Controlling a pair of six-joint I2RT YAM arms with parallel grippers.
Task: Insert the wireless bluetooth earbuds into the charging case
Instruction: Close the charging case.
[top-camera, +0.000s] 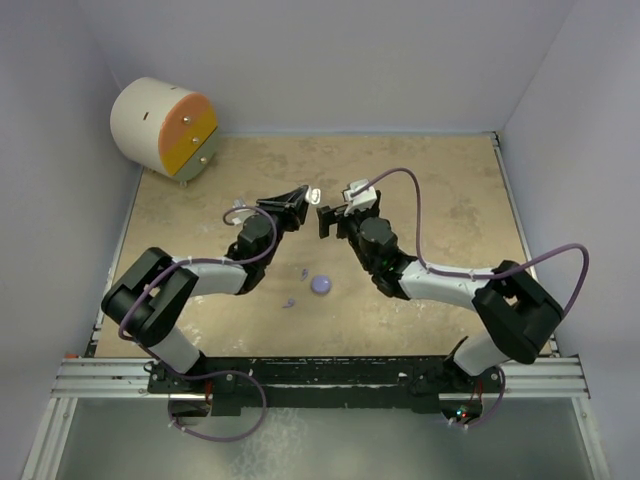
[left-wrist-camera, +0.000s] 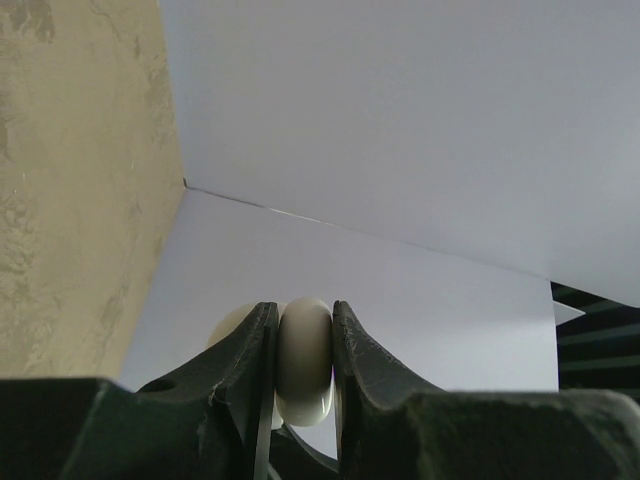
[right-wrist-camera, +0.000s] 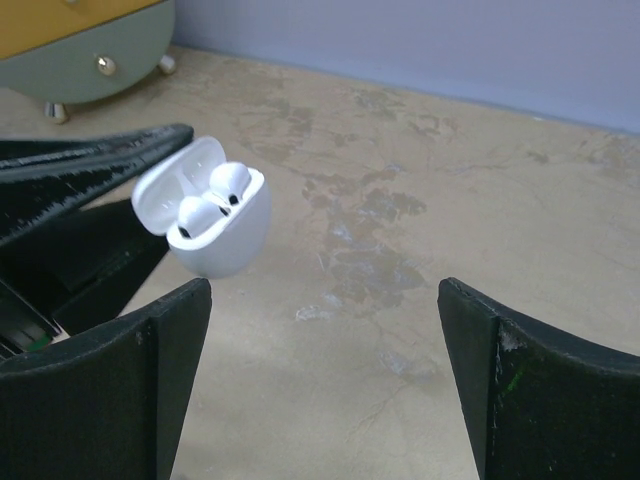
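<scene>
Right wrist camera shows the white charging case (right-wrist-camera: 225, 240) held up off the worktop (top-camera: 450, 200). Its lid is open and two whitish earbuds (right-wrist-camera: 228, 182) sit in its wells. The left gripper (left-wrist-camera: 303, 315) is clamped on the case, with one finger pressed to each side. The right gripper (right-wrist-camera: 325, 300) faces it with its jaws spread wide, holding nothing. Both meet over the middle of the worktop. Nearer the front edge lie a lilac case (top-camera: 321, 285) and two lilac earbuds (top-camera: 303, 272), each apart from the others. A drawer unit (top-camera: 165, 128) stands at the far left corner.
</scene>
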